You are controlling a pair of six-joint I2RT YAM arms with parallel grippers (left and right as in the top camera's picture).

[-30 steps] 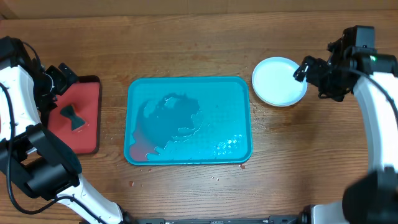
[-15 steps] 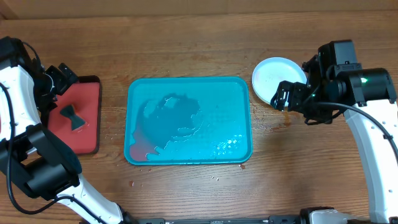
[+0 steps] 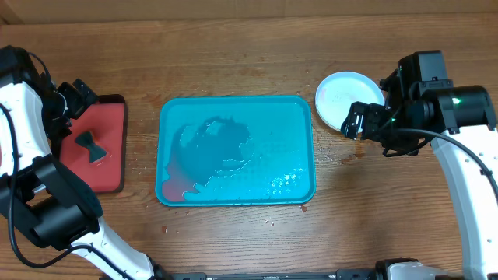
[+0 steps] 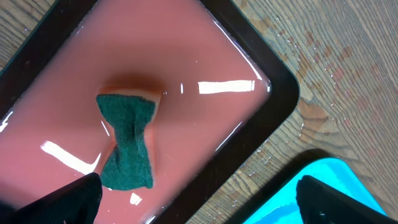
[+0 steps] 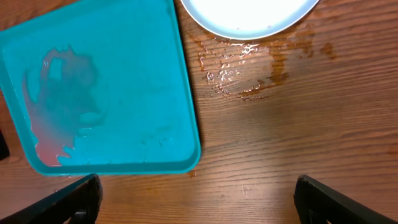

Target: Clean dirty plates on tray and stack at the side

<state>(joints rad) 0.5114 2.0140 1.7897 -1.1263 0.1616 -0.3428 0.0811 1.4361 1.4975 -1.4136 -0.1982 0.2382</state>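
Observation:
A white plate (image 3: 342, 97) sits on the table to the right of the turquoise tray (image 3: 237, 109). It also shows at the top of the right wrist view (image 5: 249, 15). The yellow-green and mint plates are not visible as separate things. The tray holds no plates, only water and a reddish smear at its front left (image 5: 46, 140). My right gripper (image 3: 359, 123) is open and empty, hovering over the table (image 5: 199, 202) just in front of the plate. My left gripper (image 3: 74, 97) is open and empty above the red tray (image 4: 199, 202).
A dark green bow-shaped sponge (image 4: 127, 143) lies on the small red tray (image 3: 109, 175) at the far left. A reddish wet patch (image 5: 249, 68) is on the wood between the plate and the turquoise tray. Small crumbs lie on the table in front of the turquoise tray.
My right arm swung from the plate's right side down and left to its front edge, then stayed nearly still. The left arm has not moved.

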